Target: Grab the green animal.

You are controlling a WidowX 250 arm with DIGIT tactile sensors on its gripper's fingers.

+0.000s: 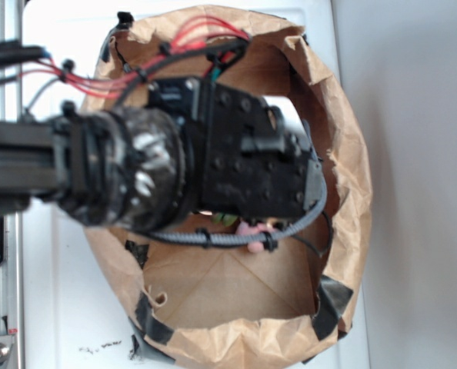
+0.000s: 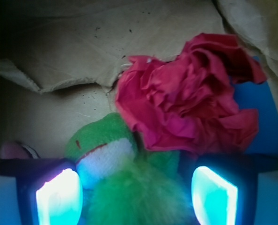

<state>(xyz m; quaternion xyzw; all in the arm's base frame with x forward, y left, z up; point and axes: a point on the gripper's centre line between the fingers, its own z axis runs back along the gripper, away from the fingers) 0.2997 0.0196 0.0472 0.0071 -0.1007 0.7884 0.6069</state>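
Arm hides most of the bag's contents

From the exterior view the blurred arm (image 1: pixel 121 173) covers the paper bag's (image 1: pixel 344 154) middle, leaving only slivers of the green animal (image 1: pixel 225 219) and a pink toy (image 1: pixel 253 229). In the wrist view the animal's lower body runs off the bottom edge, the pink toy (image 2: pixel 12 151) is mostly hidden, and the tool's (image 2: pixel 136 197) fingers (image 2: pixel 59 197) are cropped.

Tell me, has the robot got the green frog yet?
Nearly. Done: the gripper is down inside the paper bag, with its fingers on either side of the green frog. In hand: lining up beside the crumpled red material. Left: closing on the frog and lifting it out.
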